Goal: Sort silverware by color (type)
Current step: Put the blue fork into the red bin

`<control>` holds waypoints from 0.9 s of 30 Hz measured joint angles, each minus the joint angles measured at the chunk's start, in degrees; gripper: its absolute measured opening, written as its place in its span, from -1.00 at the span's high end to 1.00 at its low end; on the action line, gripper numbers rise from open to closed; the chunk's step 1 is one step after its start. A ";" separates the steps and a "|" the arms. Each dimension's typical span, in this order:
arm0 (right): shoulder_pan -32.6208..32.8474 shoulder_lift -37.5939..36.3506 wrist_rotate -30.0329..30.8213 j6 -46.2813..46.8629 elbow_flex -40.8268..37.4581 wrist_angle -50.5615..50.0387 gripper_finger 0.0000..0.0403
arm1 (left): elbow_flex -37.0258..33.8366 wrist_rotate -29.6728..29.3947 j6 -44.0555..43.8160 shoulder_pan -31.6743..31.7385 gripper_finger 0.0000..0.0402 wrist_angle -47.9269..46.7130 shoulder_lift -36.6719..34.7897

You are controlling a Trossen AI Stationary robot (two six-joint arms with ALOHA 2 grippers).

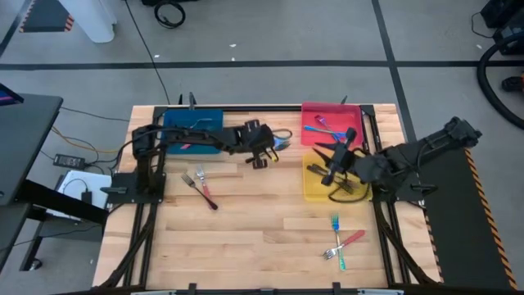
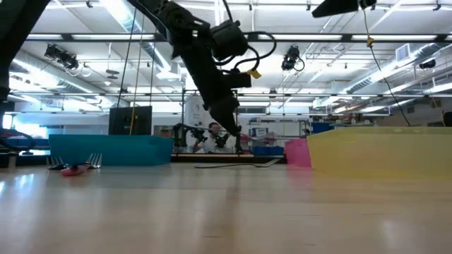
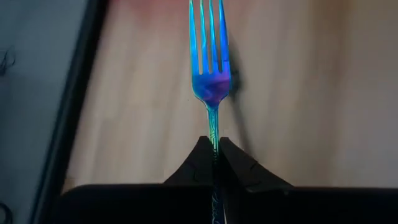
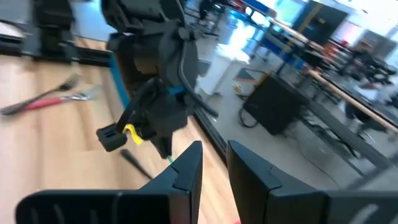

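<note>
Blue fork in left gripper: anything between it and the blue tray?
Yes, a dark fork on the table. The left gripper holds the blue fork by its handle in the gap between the blue and red trays; a dark fork lies on the table below, its handle toward the blue tray. The right gripper hovers over the yellow tray, away from that path.

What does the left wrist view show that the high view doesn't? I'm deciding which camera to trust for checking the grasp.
Only the left wrist view shows the grip itself: the left pincer is shut on the handle of the blue iridescent fork, tines pointing away over the wood.

Only the high view shows the layout: the blue tray, red tray, yellow tray, loose forks on the table, and the right pincer over the yellow tray.

Both show the left pincer above the tabletop.
</note>
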 joint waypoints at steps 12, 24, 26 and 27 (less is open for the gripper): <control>-14.96 1.19 -12.76 10.42 0.00 -1.86 0.59 | 0.00 0.15 5.78 6.71 0.96 14.02 0.02; -21.35 13.46 -21.06 21.24 0.00 1.03 0.59 | 0.00 4.46 5.79 8.83 0.96 26.74 0.04; -21.70 16.10 -21.04 21.33 0.00 4.18 0.59 | 0.00 5.93 5.77 8.56 0.96 28.21 0.04; -21.77 17.35 -21.02 21.30 0.00 6.02 0.59 | 0.00 6.65 5.63 8.35 0.96 28.42 0.04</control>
